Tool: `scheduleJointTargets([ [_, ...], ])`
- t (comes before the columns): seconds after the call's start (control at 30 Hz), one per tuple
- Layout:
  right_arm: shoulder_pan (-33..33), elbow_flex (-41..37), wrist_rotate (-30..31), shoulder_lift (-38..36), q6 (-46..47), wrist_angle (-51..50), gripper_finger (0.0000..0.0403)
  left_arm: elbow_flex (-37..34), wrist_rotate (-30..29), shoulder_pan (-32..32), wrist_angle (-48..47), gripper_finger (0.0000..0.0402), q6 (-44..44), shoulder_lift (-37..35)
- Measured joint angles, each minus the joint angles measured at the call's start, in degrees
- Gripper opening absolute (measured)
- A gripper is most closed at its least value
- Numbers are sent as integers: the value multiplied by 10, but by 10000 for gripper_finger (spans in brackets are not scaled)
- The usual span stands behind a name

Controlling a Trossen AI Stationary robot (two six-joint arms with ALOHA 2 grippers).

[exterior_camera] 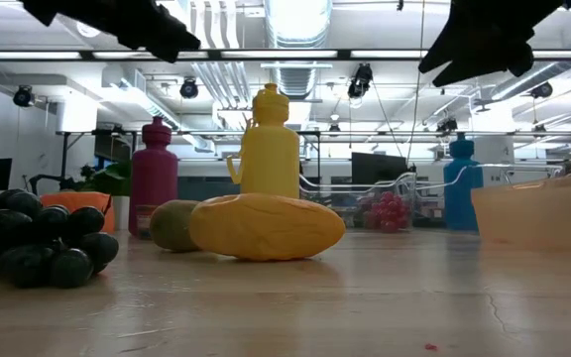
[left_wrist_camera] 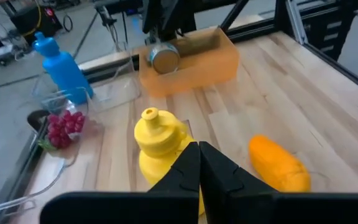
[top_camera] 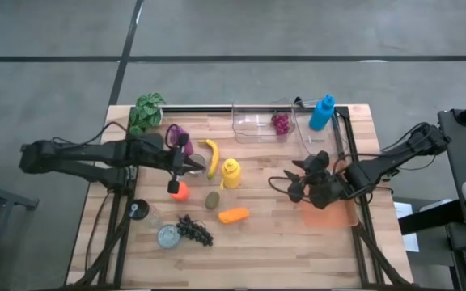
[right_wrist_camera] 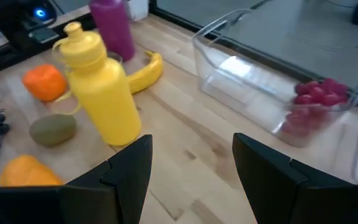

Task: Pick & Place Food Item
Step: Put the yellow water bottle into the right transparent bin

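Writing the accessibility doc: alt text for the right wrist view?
The right hand, fingers open and empty, points across a wooden table at a yellow bottle, with a banana, kiwi and clear bin holding red grapes around it.

Wooden table bearing bottles, fruit, clear bins
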Motion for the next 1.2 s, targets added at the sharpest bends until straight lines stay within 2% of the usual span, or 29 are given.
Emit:
scheduleJointTargets([
  [0.53,14,-27,0,0,0,26,219,19,0,0,0,54,-17,105],
  [0.87,14,-35,0,0,0,32,219,19,0,-1,-5,45,-3,188],
  [1.2,14,-46,0,0,0,46,219,27,-58,2,-6,42,0,257],
])
